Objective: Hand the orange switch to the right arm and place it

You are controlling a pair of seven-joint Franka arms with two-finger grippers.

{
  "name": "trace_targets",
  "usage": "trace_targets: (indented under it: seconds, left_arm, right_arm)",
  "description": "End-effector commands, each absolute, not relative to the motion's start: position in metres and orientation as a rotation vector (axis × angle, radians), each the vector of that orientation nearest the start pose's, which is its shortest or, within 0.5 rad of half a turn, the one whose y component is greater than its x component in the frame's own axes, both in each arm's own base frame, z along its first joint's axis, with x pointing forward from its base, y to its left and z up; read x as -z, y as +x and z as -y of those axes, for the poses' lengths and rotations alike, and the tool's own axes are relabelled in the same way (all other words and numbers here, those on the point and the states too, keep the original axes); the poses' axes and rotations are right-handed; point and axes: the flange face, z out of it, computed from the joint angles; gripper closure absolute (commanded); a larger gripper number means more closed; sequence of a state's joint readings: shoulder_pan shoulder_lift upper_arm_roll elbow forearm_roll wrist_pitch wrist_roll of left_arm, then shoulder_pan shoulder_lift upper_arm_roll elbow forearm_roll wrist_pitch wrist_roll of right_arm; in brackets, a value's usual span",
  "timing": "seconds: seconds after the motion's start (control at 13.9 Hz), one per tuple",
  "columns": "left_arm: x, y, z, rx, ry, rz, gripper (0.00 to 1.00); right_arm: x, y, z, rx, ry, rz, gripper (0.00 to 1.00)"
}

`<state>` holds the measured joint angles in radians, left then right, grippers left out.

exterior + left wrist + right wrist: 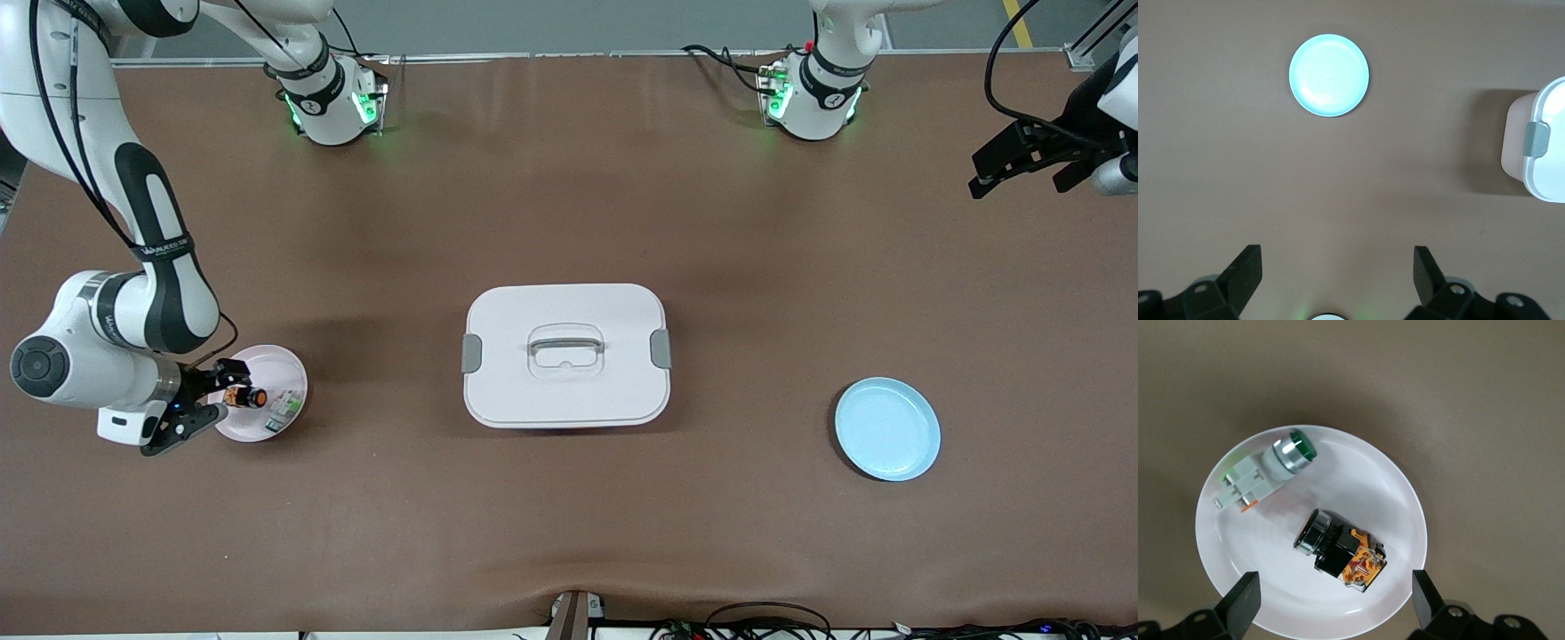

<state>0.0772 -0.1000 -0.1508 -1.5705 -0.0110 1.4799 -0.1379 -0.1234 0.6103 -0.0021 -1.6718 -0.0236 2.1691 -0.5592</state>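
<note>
Orange switch (1339, 552): lies on its side on the pink plate (276, 363), toward the right arm's end of the table; nothing grips it.
Green-and-white switch (1265, 470): on the same plate, just beside the orange switch, not touching it.
Right gripper (206, 397): over the pink plate, its 2 fingers (1243, 601) spread wide, one on each side of the orange switch, holding nothing.
Left gripper (1022, 162): up over the left arm's end of the table, fingers (1245, 268) wide apart, empty; this arm waits.
White lidded box (566, 354): at the table's middle, lid on, grey handle and latches.
Blue plate (887, 428): toward the left arm's end, well apart from the box, nearer the front camera.
</note>
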Motion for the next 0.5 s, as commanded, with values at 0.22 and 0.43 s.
trace_targets:
  seconds: [0.22, 0.43]
  left_arm:
    - [-0.676, 0.507, 0.04, -0.002, -3.113, 0.101, 0.0]
    - [-0.675, 0.507, 0.038, 0.001, -3.08, 0.097, 0.0]
  right_arm:
    - [-0.252, 0.666, 0.087, -0.13, -3.132, 0.194, 0.0]
    - [-0.265, 0.67, 0.097, -0.048, -3.15, -0.101, 0.0]
